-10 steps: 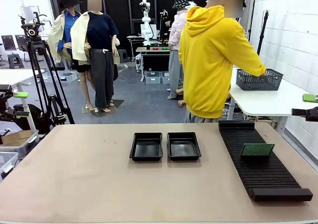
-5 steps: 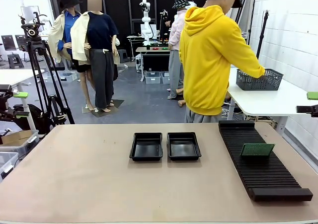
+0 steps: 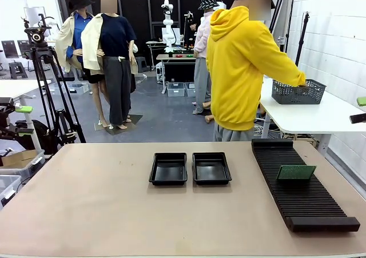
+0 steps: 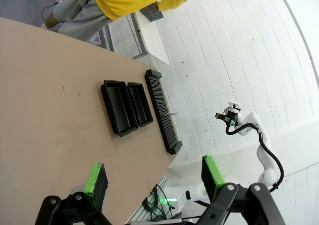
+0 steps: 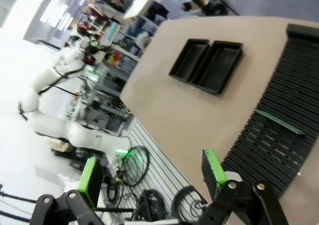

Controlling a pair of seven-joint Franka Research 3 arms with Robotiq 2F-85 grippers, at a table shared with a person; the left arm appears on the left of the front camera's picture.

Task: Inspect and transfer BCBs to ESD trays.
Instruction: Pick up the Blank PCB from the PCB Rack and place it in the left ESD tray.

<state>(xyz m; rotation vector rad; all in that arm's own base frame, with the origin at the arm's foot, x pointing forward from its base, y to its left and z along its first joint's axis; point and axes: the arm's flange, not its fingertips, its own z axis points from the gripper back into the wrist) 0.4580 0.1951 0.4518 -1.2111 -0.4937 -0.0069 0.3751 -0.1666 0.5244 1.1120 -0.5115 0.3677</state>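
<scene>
Two ESD trays [image 3: 168, 168] lie empty; one BCB [image 3: 296, 172] stands in the slotted rack [image 3: 309, 203]. Left end effector [image 4: 153, 174] and right end effector [image 5: 151, 172] gape empty; the right has drifted outward: transfer unstarted.

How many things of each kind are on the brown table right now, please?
Black ESD trays: 2, the left tray and the right tray
Black slotted rack: 1
Green BCB, standing on edge in the rack: 1
Total: 4
</scene>
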